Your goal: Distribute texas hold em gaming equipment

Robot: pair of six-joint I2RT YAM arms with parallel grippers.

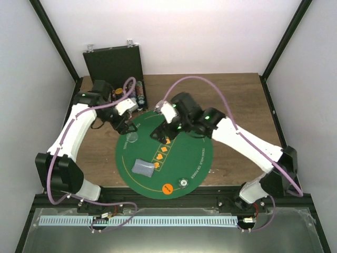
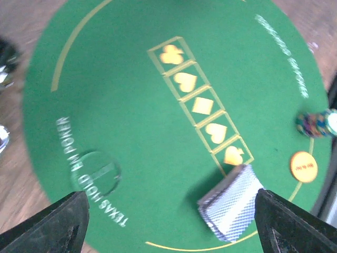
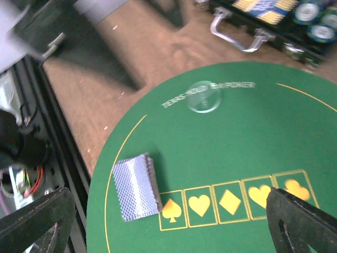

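Note:
A stack of grey-blue-backed cards (image 1: 143,167) lies on the green mat (image 1: 184,142), beside the spade box at the end of the row of suit marks. An orange disc (image 1: 167,188) and a small stack of discs with a silvery top (image 1: 183,182) sit at the mat's near edge. A clear disc (image 1: 131,139) lies at its left edge. My left gripper (image 1: 122,122) is open and empty above the mat's left rim. Its view shows the cards (image 2: 231,208), the clear disc (image 2: 96,173) and the orange disc (image 2: 303,166). My right gripper (image 1: 162,134) is open and empty over the suit row, with the cards (image 3: 136,187) below.
The black hinged case (image 1: 113,63) stands open at the back left, with more discs (image 1: 141,95) in its tray; it also shows in the right wrist view (image 3: 263,21). Bare wooden table (image 1: 237,100) lies right of the mat. A black frame rail (image 1: 174,197) runs along the near edge.

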